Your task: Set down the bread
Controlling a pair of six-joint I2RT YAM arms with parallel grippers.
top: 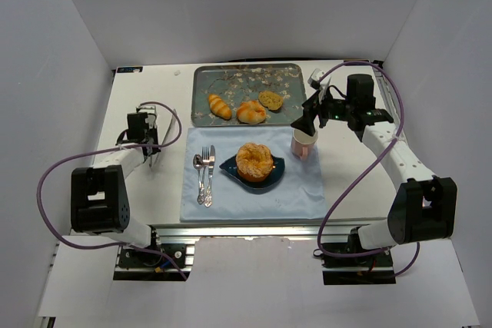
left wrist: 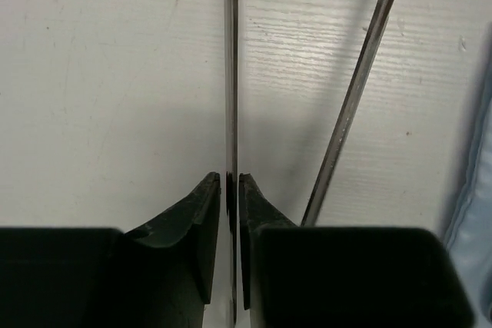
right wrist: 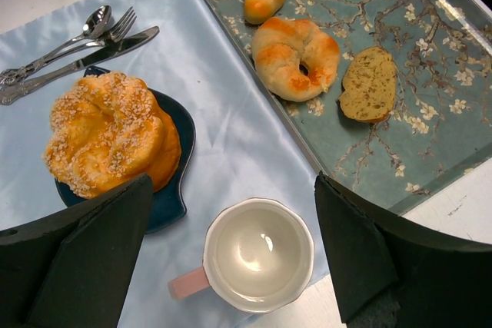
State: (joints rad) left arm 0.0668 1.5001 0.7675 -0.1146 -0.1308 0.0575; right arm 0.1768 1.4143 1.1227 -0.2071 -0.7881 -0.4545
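The bread (top: 254, 160), a large orange-golden ridged bun, sits on a dark blue plate (top: 279, 165) in the middle of the pale blue placemat (top: 254, 201). It also shows in the right wrist view (right wrist: 108, 132) on the plate (right wrist: 178, 124). My right gripper (top: 306, 122) is open and empty, hovering above a pink mug (right wrist: 257, 255), with the bread to the left of its left finger (right wrist: 232, 183). My left gripper (top: 151, 144) is at the table's left side, away from the bread, shut on a thin metal blade-like piece (left wrist: 231, 74) seen edge-on (left wrist: 229, 182).
A patterned grey-green tray (top: 231, 78) at the back holds a striped croissant (top: 219, 105), a smaller pale bun (top: 250, 111) and a bread slice (top: 270, 99). A fork, spoon and knife (top: 204, 178) lie on the placemat's left. White walls enclose the table.
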